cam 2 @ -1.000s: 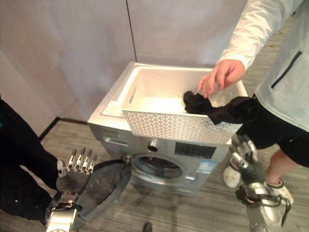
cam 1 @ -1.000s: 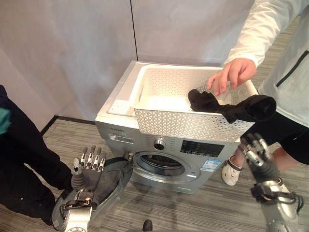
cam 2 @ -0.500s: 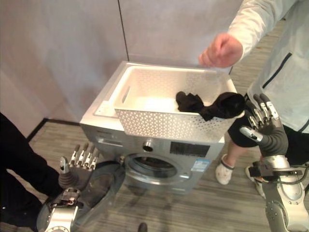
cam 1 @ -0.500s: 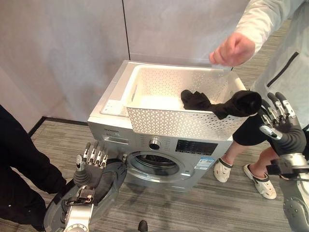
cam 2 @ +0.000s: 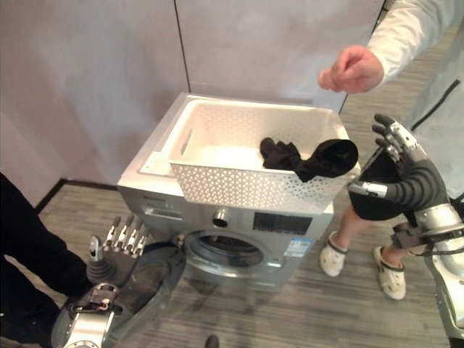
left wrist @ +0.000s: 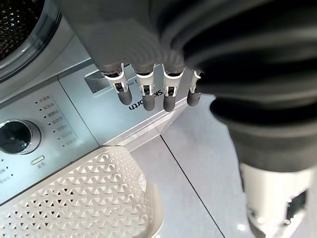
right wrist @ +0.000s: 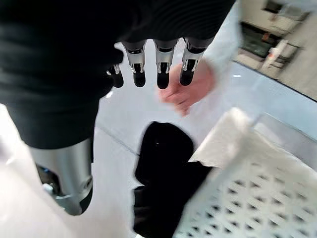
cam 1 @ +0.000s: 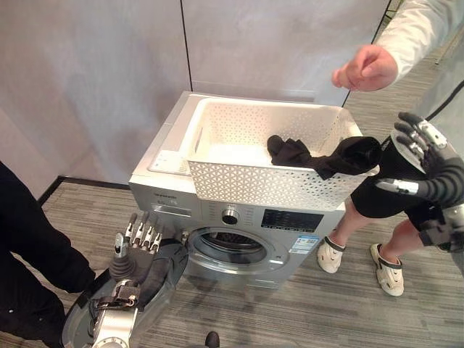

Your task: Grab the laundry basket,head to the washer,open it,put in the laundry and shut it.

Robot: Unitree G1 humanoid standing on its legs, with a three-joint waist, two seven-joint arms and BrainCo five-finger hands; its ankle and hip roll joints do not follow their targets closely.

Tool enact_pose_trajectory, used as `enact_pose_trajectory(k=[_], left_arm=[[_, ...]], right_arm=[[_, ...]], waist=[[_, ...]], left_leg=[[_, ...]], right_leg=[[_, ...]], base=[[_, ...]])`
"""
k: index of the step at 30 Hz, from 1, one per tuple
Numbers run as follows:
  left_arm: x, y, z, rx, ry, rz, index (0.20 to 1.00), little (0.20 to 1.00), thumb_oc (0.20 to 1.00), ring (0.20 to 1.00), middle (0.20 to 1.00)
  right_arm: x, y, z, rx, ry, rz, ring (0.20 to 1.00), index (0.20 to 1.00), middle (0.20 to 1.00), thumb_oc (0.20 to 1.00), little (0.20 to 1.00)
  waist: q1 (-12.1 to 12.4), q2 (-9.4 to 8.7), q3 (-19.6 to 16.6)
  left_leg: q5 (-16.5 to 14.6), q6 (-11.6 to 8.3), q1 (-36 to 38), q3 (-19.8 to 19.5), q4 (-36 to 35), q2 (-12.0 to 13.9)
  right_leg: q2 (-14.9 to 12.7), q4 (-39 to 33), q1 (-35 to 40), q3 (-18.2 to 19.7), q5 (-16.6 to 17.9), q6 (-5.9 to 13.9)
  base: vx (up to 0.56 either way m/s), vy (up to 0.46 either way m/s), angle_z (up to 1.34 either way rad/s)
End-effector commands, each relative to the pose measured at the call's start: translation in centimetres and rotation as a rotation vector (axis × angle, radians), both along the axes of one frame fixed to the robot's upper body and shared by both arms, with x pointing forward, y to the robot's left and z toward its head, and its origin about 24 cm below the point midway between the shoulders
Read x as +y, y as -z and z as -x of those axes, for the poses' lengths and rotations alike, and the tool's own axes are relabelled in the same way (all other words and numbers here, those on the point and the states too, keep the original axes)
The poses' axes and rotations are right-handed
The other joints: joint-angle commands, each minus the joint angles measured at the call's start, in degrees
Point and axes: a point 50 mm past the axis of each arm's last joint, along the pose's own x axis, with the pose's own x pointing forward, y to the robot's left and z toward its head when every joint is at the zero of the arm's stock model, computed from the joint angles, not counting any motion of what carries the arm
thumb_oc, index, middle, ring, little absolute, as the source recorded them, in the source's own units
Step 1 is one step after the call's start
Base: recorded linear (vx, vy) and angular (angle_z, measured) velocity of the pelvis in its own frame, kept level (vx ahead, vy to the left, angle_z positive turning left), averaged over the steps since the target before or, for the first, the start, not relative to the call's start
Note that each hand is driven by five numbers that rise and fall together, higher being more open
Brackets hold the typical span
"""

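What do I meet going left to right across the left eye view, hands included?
Left hand → open washer door → washer drum opening → black laundry draped over the white basket's right rim → right hand.

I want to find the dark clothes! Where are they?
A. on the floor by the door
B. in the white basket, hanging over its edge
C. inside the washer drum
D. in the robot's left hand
B: the black laundry lies in the white basket on top of the washer, one end draped over the rim nearest the open right hand.
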Motion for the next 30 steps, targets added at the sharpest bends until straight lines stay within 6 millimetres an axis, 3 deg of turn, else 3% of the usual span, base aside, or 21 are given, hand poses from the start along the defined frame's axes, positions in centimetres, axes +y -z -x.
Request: enact_pose_trajectory(k=[1,5,10,12,18,23,30], left_arm=[[0.3,-2.3,-0.2,-0.104,0.068,-0.086,1.000,1.000,1.000,1.000,1.000],[-0.3,-2.0,-0.5,-0.087,0.112,-0.086,1.000,1.000,1.000,1.000,1.000],[-0.7,-1.9,-0.7,-0.080,0.189,-0.126,1.000,1.000,1.000,1.000,1.000],[-0.8,-1.8,-0.8,-0.074,0.203,-0.136,1.000,1.000,1.000,1.000,1.000],[-0.7,-1.7,-0.7,-0.062,0.215,-0.129,1.000,1.000,1.000,1.000,1.000],[-1.0,-1.6,-0.6,-0.051,0.274,-0.128,1.000,1.000,1.000,1.000,1.000],[-1.4,-1.8,-1.1,-0.057,0.313,-0.159,1.000,1.000,1.000,1.000,1.000]], right_arm=[[0.2,-4.3,-0.4,-0.174,-0.004,0.110,1.000,1.000,1.000,1.000,1.000],[0.3,-5.9,-2.6,-0.167,0.053,0.288,1.000,1.000,1.000,1.000,1.000],[-0.1,-7.6,-6.6,-0.085,0.219,0.704,1.000,1.000,1.000,1.000,1.000],[-0.1,-7.8,-7.4,-0.065,0.245,0.789,1.000,1.000,1.000,1.000,1.000],[1.7,-8.6,-9.0,-0.032,0.190,0.924,1.000,1.000,1.000,1.000,1.000],[2.4,-7.6,-10.6,0.092,0.147,1.079,1.000,1.000,1.000,1.000,1.000],[3.5,-7.1,-12.5,0.138,0.144,1.200,1.000,1.000,1.000,1.000,1.000]], waist=[[1.8,-1.60,-2.4],[2.9,-2.09,-2.3],[4.5,-2.55,-1.6],[4.9,-2.69,-1.4],[4.9,-2.40,-0.9],[5.8,-2.53,0.3],[6.8,-2.34,2.0]], left_leg=[[-5.7,-1.15,2.7,-1.2,0.3,1.9],[-5.6,-1.16,2.6,-1.2,0.3,1.8],[-5.5,-1.07,2.3,-0.9,0.3,1.7],[-5.6,-1.01,2.2,-0.7,0.3,1.6],[-5.3,-0.93,1.7,-0.2,0.3,1.5],[-4.8,-0.97,0.4,0.0,0.3,1.3],[-4.2,-0.87,-1.5,-0.1,0.3,1.1]], right_leg=[[-1.3,-2.3,-3.2,2.5,6.1,2.52],[-1.4,-2.3,-3.3,2.5,6.3,2.68],[-1.5,-2.4,-3.7,2.7,6.7,2.90],[-1.6,-2.4,-3.8,2.8,6.7,2.94],[-1.6,-2.5,-4.4,3.1,6.9,3.03],[-1.7,-2.6,-5.5,3.3,7.2,3.12],[-2.0,-2.6,-7.3,3.3,7.7,3.33]], base=[[0.00,0.000,0.00],[0.00,0.000,0.00],[0.01,0.011,-0.01],[0.00,0.000,0.00],[0.00,0.000,0.00],[0.00,0.001,-0.01],[0.00,0.006,-0.05]])
